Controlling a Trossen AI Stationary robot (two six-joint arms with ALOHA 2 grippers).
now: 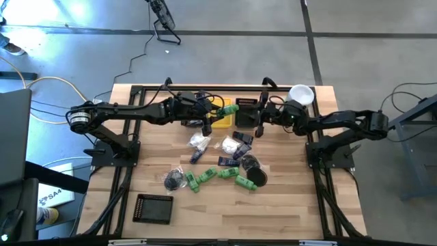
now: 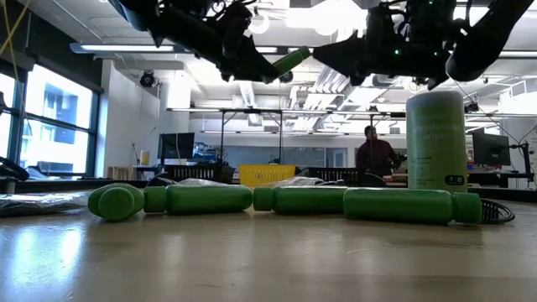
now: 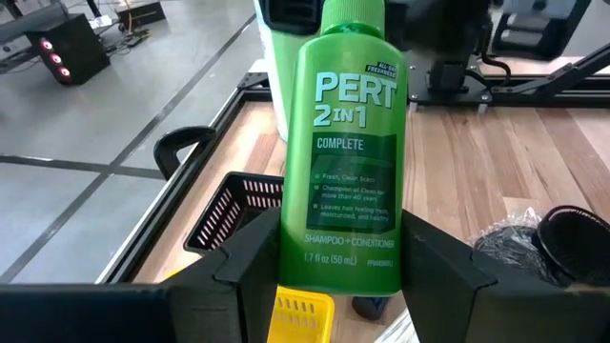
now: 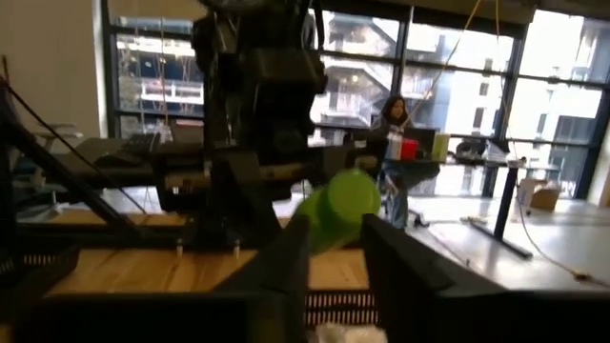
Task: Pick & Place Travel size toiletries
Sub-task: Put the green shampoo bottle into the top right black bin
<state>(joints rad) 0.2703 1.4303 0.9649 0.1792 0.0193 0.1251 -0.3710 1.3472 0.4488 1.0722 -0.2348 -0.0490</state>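
A bright green bottle (image 3: 351,143) labelled PERT is in the air over the bins at the table's far side, with my left gripper (image 1: 220,113) shut on it. My right gripper (image 4: 338,272) reaches in from the table's right and stands open. The bottle's cap (image 4: 343,205) shows just past its fingertips; I cannot tell whether they touch it. Other toiletries lie loose mid-table: green bottles (image 1: 205,178), white packets (image 1: 199,141), dark tubes (image 1: 225,160) and black round pieces (image 1: 256,176). In the low view green bottles (image 2: 210,200) lie on their sides in a row. My left gripper pinches the bottle's lower body, near its base (image 3: 348,252), between its two fingers (image 3: 253,262). The fingers come about level from the table's left and lie along the bottle. The bottle is lifted clear, label up, its cap end (image 2: 304,54) pointing toward the right arm and slightly raised.
A yellow bin (image 3: 300,314) and a black bin (image 3: 238,205) sit below the held bottle. Another black bin (image 1: 153,208) lies near the front left. A big pale-green cylinder with a white lid (image 1: 301,94) stands at the far right. A person (image 2: 375,155) is far off in the room.
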